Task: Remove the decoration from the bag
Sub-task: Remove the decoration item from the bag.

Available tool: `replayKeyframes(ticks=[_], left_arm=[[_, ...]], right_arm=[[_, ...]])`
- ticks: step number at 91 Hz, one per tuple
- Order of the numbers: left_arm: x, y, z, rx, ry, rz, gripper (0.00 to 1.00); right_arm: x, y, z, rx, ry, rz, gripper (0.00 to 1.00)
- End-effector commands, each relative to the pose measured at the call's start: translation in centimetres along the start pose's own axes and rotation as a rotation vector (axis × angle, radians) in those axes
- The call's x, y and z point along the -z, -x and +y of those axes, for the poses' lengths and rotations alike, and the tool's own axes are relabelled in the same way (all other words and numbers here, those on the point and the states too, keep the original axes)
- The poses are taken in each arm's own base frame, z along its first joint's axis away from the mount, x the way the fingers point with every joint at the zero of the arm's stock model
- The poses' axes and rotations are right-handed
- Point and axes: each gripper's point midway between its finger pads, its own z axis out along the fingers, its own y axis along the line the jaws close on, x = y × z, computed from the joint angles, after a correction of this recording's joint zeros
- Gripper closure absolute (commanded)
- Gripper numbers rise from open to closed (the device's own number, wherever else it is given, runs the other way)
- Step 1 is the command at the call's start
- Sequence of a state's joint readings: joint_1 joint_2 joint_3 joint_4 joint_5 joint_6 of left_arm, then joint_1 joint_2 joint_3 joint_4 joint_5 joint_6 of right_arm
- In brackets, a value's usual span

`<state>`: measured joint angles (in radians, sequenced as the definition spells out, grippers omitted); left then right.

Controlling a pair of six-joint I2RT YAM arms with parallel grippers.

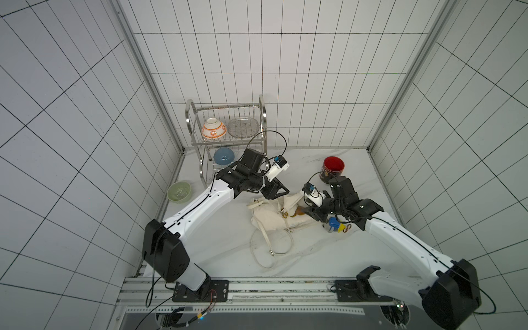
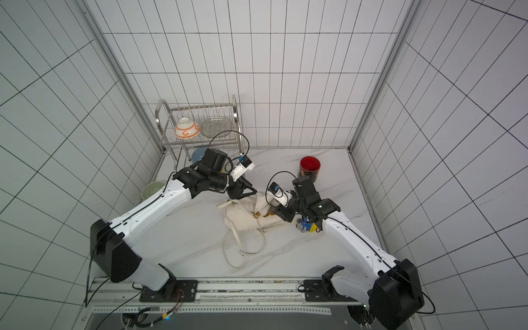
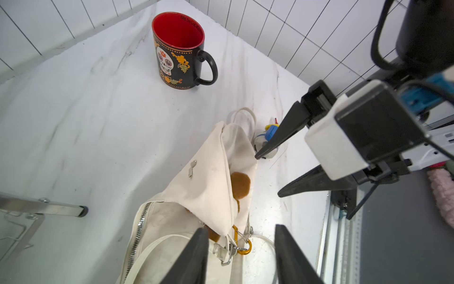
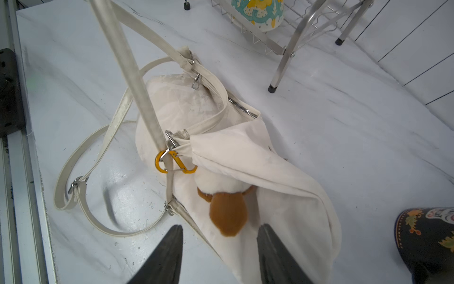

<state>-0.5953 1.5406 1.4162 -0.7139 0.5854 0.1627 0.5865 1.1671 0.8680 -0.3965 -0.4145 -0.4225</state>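
**mo:** So where is this one at? Doesn't look like anything's unclipped yet.

**kev:** Nope, I'd call it the line-up step. The bag point(image 1: 268, 218) is slumped on the tabletop point(image 1: 328, 257) right between the two arms. The decoration point(image 4: 228, 216), a brown-and-white plush, hangs off the strap ring point(image 4: 172, 140) by an orange carabiner point(image 4: 158, 163), which is hooked through as far as I can see.

**mo:** Grippers?

**kev:** Both let go, holding nothing. The left gripper point(image 3: 240, 228) has its jaws spread over the strap hardware, with the carabiner just under its tips. The right gripper point(image 4: 220, 226) is spread too. The plush is just ahead of its tips, and I can't tell if they touch.

**mo:** Which way is stuff pointing?

**kev:** The bag's long axis runs pretty much from one gripper across to the other, with the zip mouth at the left gripper's end. The plush lies along the same line, half tucked under a fold of fabric. Its brown end faces the right gripper and its clip end faces away, toward the left one.

**mo:** Next move?

**kev:** My guess is the left one pins the ring or strap beside the clip and the right one closes on the plush. Then the gate has to be worked open. A straight tug would probably just drag the whole floppy bag along.
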Motion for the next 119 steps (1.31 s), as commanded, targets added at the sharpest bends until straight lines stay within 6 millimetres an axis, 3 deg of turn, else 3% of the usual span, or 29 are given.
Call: replayKeyframes(ticks=[1, 12, 37, 58, 83, 105, 119], left_arm=[[0.0, -1.1, 0.1, -0.020, 0.027, 0.043, 0.46], [0.3, -3.8, 0.2, 0.040, 0.076, 0.102, 0.44], [-3.2, -9.8, -0.7, -0.006, 0.106, 0.249, 0.41], [-5.5, -9.7, 3.2, -0.135, 0.245, 0.204, 0.41], [-7.7, -10.1, 2.7, -0.207, 0.177, 0.143, 0.44], [-9.5, -11.1, 2.4, -0.193, 0.119, 0.159, 0.66], [-10.5, -12.1, 2.5, -0.188, 0.090, 0.195, 0.70]], right_arm=[[-0.7, -0.7, -1.2, -0.063, -0.044, 0.007, 0.48], [-0.8, -0.9, -1.8, -0.090, -0.069, 0.012, 0.48], [0.0, -0.6, -2.2, -0.130, -0.112, -0.030, 0.48], [1.1, -0.8, -2.0, -0.158, -0.138, -0.052, 0.49], [1.5, -0.8, -2.0, -0.170, -0.148, -0.058, 0.49], [1.5, -0.8, -1.9, -0.180, -0.142, -0.061, 0.49], [1.4, -0.9, -1.8, -0.184, -0.136, -0.059, 0.49]])
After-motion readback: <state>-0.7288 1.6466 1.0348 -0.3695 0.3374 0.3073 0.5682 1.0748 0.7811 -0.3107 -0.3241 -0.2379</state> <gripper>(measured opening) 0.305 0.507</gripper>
